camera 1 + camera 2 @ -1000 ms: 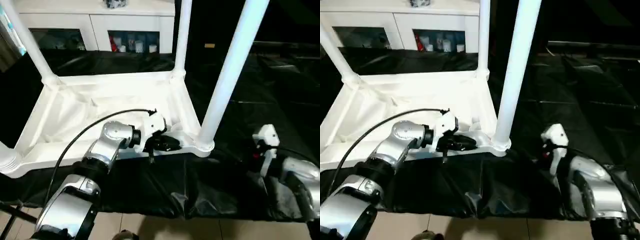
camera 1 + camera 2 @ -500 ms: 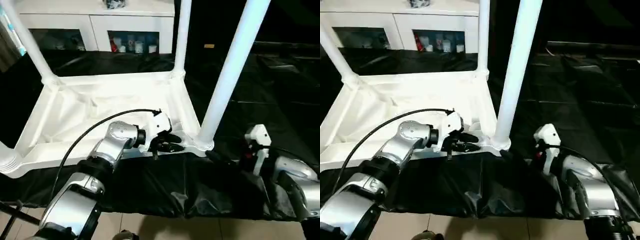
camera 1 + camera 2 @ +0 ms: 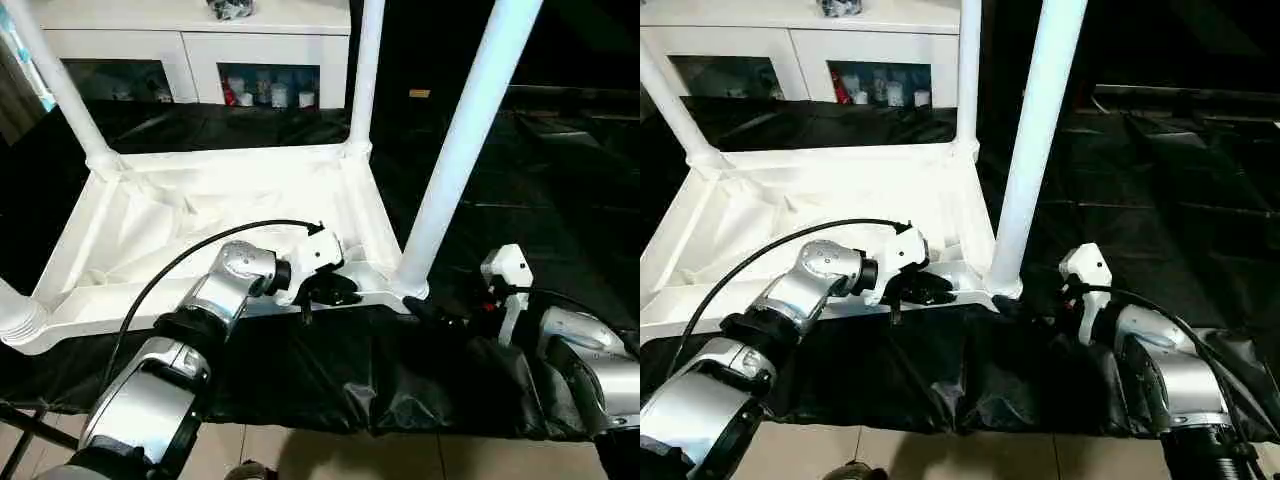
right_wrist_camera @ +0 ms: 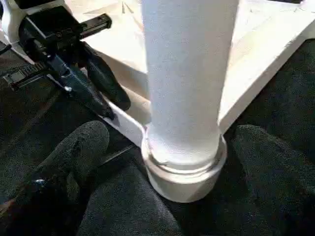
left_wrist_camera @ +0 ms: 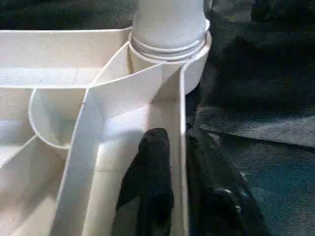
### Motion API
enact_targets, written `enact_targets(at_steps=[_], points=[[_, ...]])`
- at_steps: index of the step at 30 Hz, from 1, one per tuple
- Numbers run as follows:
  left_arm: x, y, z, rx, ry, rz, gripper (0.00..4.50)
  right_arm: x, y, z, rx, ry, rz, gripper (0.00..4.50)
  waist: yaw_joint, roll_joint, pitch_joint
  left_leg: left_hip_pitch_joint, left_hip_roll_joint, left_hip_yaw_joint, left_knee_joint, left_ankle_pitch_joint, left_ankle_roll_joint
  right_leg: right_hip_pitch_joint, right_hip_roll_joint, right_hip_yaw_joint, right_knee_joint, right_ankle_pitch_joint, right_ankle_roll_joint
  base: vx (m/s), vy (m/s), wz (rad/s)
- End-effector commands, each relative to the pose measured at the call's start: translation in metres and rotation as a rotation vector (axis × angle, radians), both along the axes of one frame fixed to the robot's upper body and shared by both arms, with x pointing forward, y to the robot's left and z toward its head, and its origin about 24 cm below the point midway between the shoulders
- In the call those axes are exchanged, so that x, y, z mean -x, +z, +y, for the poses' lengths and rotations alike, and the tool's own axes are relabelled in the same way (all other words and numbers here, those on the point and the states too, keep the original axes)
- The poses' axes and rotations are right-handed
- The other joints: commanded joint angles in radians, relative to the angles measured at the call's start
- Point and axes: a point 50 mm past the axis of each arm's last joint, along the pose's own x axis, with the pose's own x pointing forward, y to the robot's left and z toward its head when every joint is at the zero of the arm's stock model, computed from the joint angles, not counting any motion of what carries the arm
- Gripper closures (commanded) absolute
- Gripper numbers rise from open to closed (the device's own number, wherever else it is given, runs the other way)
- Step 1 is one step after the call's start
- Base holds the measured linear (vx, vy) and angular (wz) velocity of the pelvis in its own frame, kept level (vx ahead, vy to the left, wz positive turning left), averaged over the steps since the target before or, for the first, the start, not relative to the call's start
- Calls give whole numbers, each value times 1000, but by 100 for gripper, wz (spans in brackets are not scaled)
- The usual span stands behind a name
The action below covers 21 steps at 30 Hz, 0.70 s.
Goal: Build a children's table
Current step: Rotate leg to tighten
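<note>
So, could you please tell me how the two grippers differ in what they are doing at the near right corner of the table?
The left gripper straddles the table top's near rim, one finger inside, one outside; the right gripper instead flanks the corner leg at its socket, fingers spread wide and clear of it. The left gripper reaches in from the robot's left along the rim; the right gripper comes from the right, low over the black sheet. Both are black-fingered and work at the same corner.

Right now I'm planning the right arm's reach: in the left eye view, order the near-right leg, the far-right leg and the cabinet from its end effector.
1. Near-right leg, just ahead of the right end effector.
2. Far-right leg, at the tabletop's far corner.
3. Cabinet, beyond the table, to the left.
</note>
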Motion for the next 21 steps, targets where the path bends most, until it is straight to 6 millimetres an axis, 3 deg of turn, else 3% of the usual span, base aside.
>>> enact_targets(at_steps=[1, 6, 11, 12, 14, 16, 21], points=[[-2, 0, 3, -30, 2, 8, 412, -4, 4, 4, 20, 29, -23, 0, 0, -11, -62, 26, 36, -19, -67, -193, 61, 45, -45, 15, -61, -104, -247, 0, 0, 0], [-2, -1, 5, -52, -17, 7, 446, -9, 3, 9, 43, 38, -32, 0, -2, -9, -64, 26, 35, -20, -67, -192, 54, 44, -45, 14, -61, -98, -248, 0, 0, 0], [2, 0, 6, -48, -77, 18, 446, -24, 3, 15, 105, 40, -52, 0, -4, -9, -66, 25, 34, -17, -62, -160, 60, 46, -43, 14, -53, -40, -267, 0, 0, 0], [2, 1, 7, -44, -85, 20, 446, -25, 3, 16, 109, 46, -53, 0, -3, -12, -67, 25, 34, -17, -61, -156, 63, 47, -43, 14, -52, -31, -268, 0, 0, 0], [4, 1, 8, -38, -107, 30, 446, -26, 2, 19, 114, 70, -48, 0, -1, -9, -68, 25, 35, -17, -60, -144, 73, 47, -42, 13, -47, -7, -276, 0, 0, 0], [6, 1, 11, -37, -116, 34, 446, -28, 0, 23, 127, 121, -34, 0, 2, -16, -67, 25, 36, -15, -60, -144, 82, 47, -44, 13, -47, -14, -281, 0, 0, 0], [6, 2, 16, -30, -118, 38, 450, -33, -3, 29, 133, 168, -18, 28, 0, -15, -65, 26, 38, -15, -62, -170, 72, 44, -45, 14, -51, -73, -276, 0, 0, 0]])
